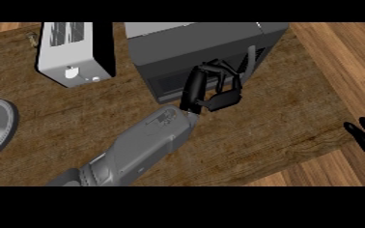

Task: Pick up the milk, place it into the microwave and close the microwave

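Two hands show. The left hand [193, 90] is at the front of the microwave [200, 43], a dark grey box with a paler top at the back of the wooden worktop [71, 121]. Its fingers [215, 68] are curled, with nothing seen inside them. The milk cannot be made out anywhere. The right hand [354, 131] rests at the right edge, fingers relaxed. A toaster [71, 53] stands left of the microwave.

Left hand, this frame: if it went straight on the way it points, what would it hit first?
The microwave: the left hand points at its front, seemingly almost touching, though depth is unclear from above.
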